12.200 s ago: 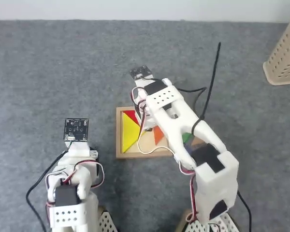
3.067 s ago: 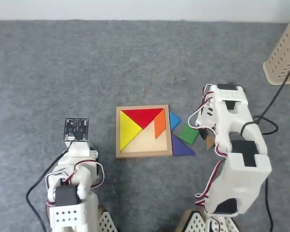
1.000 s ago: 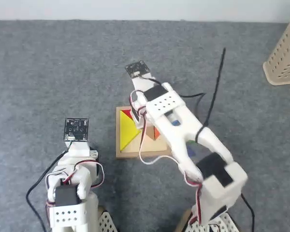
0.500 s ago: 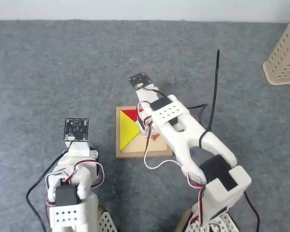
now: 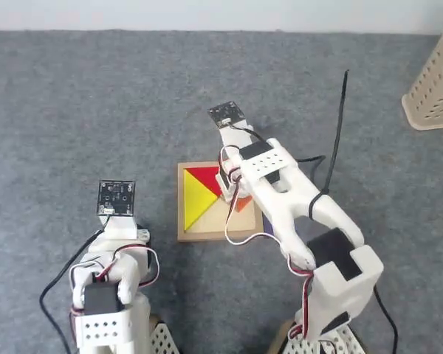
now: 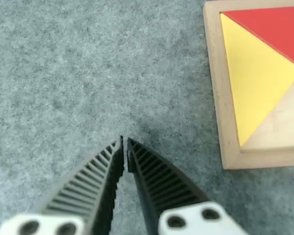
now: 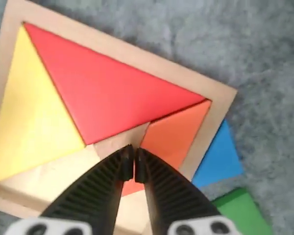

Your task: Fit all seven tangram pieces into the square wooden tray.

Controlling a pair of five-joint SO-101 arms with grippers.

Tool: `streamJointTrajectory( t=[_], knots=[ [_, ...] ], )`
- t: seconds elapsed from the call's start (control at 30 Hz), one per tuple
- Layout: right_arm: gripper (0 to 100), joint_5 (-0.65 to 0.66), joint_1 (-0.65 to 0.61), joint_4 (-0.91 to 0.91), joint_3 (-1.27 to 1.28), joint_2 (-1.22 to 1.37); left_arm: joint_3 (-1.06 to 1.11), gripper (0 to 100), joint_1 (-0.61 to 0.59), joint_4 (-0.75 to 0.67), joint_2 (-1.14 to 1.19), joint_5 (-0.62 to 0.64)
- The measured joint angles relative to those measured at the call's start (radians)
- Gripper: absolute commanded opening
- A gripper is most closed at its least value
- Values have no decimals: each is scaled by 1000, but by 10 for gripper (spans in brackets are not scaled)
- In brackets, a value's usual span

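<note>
I have the square wooden tray (image 5: 180,214) at the middle of the grey tabletop (image 5: 96,96). The red triangle (image 5: 205,177) lies along its 12 o'clock edge and the yellow triangle (image 5: 197,203) along 9 o'clock. The orange piece (image 7: 179,132) is on the 3 o'clock side, and part of the tray floor is bare. The right gripper (image 7: 133,151) hangs over the tray with its fingers pressed together, gripping nothing I can see; the tips are over the small brown triangle beside the orange piece. The blue piece (image 7: 218,159) and the green piece (image 7: 237,208) lie on the tabletop outside the rim. The left gripper (image 6: 124,143) sits at the tray's 8 o'clock, over the tabletop, fingers closed.
</note>
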Motion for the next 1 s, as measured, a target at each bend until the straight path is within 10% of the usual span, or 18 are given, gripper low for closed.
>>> streamJointTrajectory(
  t=[0.5,1.0],
  knots=[
    [31,6,229,341,5,-361,0,12,0,0,0,0],
    [253,413,276,201,299,-362,0,12,0,0,0,0]
  ],
)
